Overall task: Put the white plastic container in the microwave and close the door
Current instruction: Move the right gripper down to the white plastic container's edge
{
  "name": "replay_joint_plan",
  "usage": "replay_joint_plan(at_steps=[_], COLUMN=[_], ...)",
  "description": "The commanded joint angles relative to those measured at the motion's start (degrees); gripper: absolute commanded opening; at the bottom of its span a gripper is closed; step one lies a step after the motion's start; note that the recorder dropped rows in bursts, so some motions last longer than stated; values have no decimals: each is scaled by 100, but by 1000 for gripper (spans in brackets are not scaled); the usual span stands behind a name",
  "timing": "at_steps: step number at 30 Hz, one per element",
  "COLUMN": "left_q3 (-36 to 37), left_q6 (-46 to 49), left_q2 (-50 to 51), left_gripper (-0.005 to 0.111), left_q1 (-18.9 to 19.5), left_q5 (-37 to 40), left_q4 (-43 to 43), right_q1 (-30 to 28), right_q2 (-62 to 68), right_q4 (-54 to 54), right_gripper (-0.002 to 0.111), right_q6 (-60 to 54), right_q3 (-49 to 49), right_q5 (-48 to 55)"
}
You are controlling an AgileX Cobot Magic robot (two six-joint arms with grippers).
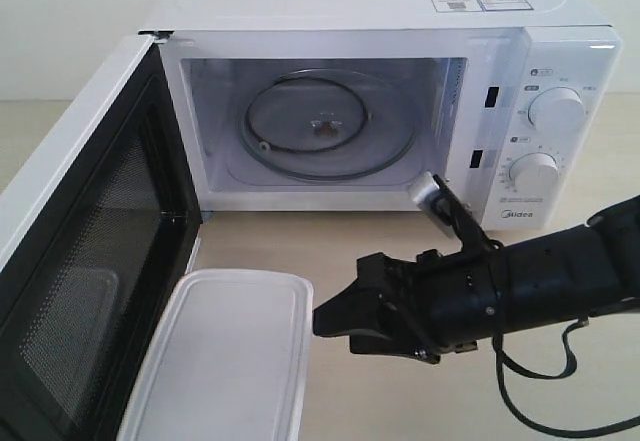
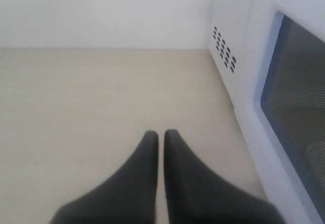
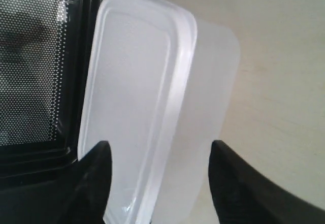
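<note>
Exterior view shows the white plastic container [image 1: 225, 361] lying lidded on the counter [image 1: 330, 246] beside the open door [image 1: 100, 241] of the microwave [image 1: 380, 21]. The right tool [image 1: 328, 319] is spread, its 2 fingers [image 3: 96, 178] flanking the box's nearest edge without visibly pinching it; the left tool [image 2: 160, 135] is pressed together by the door's outer face. The box looks light, thin-walled and slick, so a moderate pinch at the stiffer rim seems wisest.
</note>
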Motion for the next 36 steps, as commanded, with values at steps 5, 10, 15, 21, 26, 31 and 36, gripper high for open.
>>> replay_joint_plan(at_steps=[5, 10, 15, 21, 26, 31, 36], left_q3=[23, 23, 23, 23, 23, 23, 23], left_q6=[8, 8, 8, 8, 8, 8, 8], left_q2=[-14, -14, -14, -14, -14, -14, -14], left_gripper=[4, 4, 4, 4, 4, 4, 4], left_q1=[18, 18, 18, 18, 18, 18, 18], left_q5=[-22, -22, -46, -46, -46, -28, -28], left_q4=[4, 4, 4, 4, 4, 4, 4], right_q1=[941, 980, 979, 979, 979, 979, 979], right_q2=[-21, 74, 326, 378, 378, 378, 378], right_q4=[12, 12, 12, 12, 12, 12, 12], right_gripper=[55, 55, 55, 55, 50, 40, 41], right_q6=[236, 476, 489, 464, 461, 461, 461], right_q3=[-433, -514, -542, -542, -542, -542, -542], right_q5=[-1381, -1503, -1166, -993, -995, -975, -939])
